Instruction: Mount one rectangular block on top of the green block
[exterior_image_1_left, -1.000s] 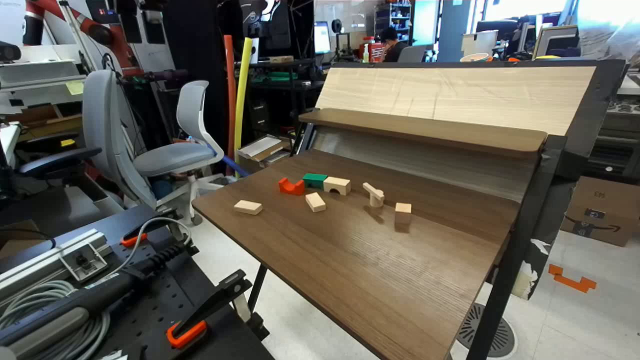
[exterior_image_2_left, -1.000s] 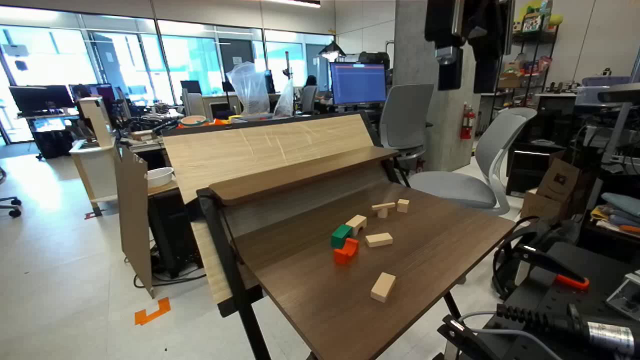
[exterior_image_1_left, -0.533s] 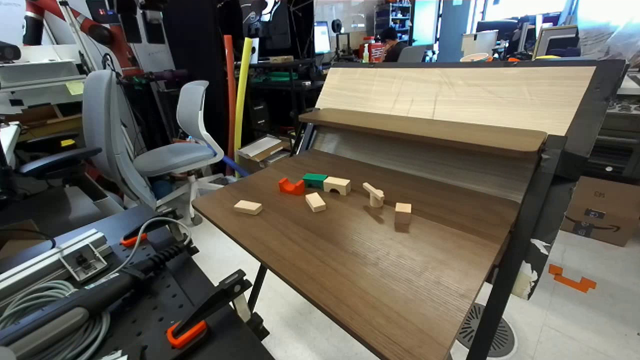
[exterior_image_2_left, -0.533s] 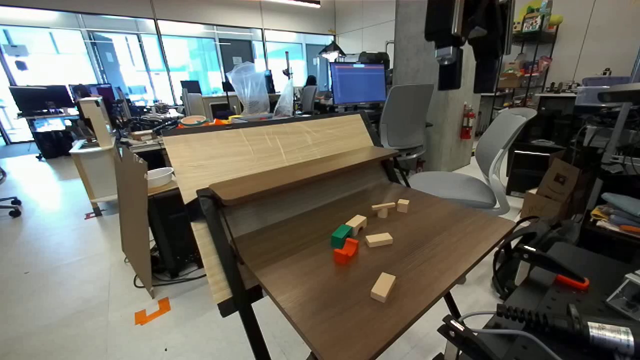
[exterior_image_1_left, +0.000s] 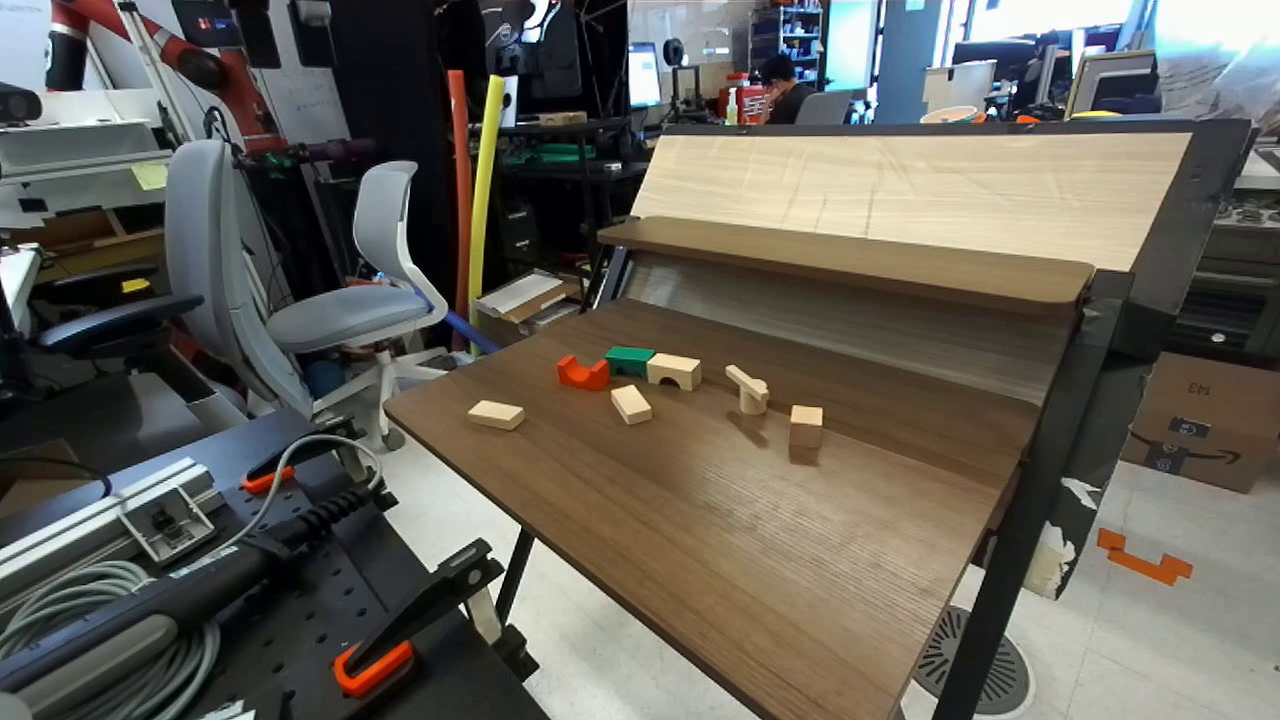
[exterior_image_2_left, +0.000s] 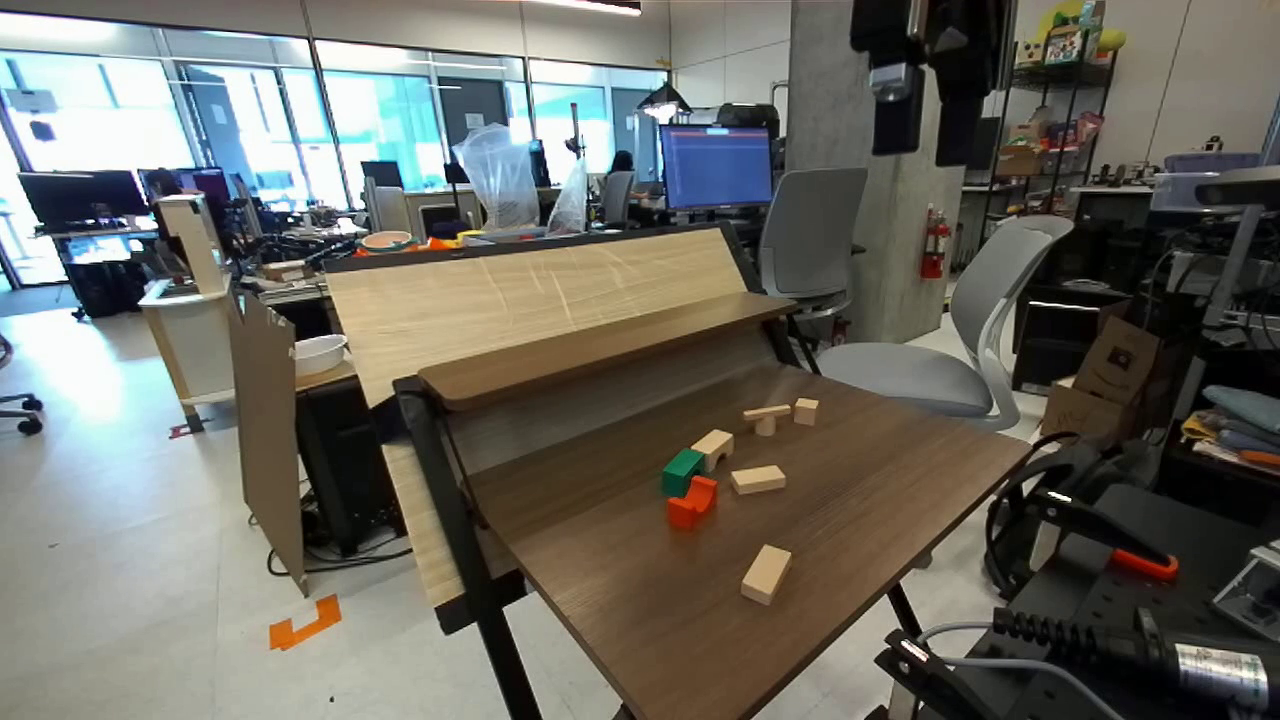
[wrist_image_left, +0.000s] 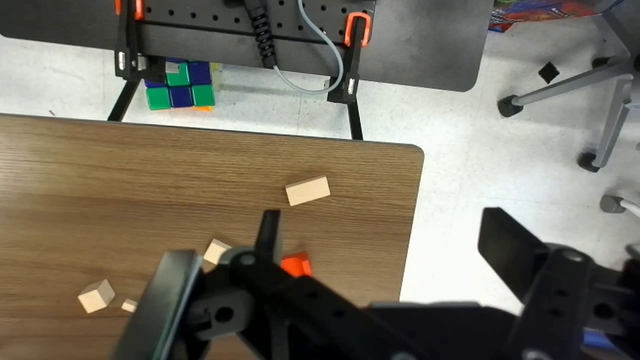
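- In an exterior view, up goes the gripper (exterior_image_1_left: 288, 62), a touch higher than a moment ago, at ten o'clock of the frame, well apart from the desk (exterior_image_1_left: 700, 560).
- Not one block has budged! As I read it, no pick is under way; the stacking is all to come.
- Here's the green block (exterior_image_1_left: 629, 361), top bare, long axis nine to three; the orange-red block (exterior_image_1_left: 583, 373) by its nine, a pale arch (exterior_image_1_left: 674, 371) by its three, contact hard to call.
- Two rectangular candidates, both flat: the outlying block (exterior_image_1_left: 496, 415) at the green block's eight, pointing just past nine to just past three; the inner block (exterior_image_1_left: 631, 405) at its six, pointing eleven to five.
- Again in an exterior view, gripper (exterior_image_2_left: 928, 155) at two o'clock, lifted here too; outlying block (exterior_image_2_left: 767, 575) near five from the green block (exterior_image_2_left: 683, 471), axis one to seven; inner block (exterior_image_2_left: 758, 480) at three, axis almost nine to three.
- Wrist view: jaws wide apart, only desk, floor and the orange-red block between! The outlying block (wrist_image_left: 308, 190) is at ten o'clock from the gap, axis half past two to half past eight; inner block (wrist_image_left: 216, 251) part-covered by the gripper, green block hidden.
- My call: that axis nearly follows the closing line, so gripping the narrow way wants about a quarter turn.
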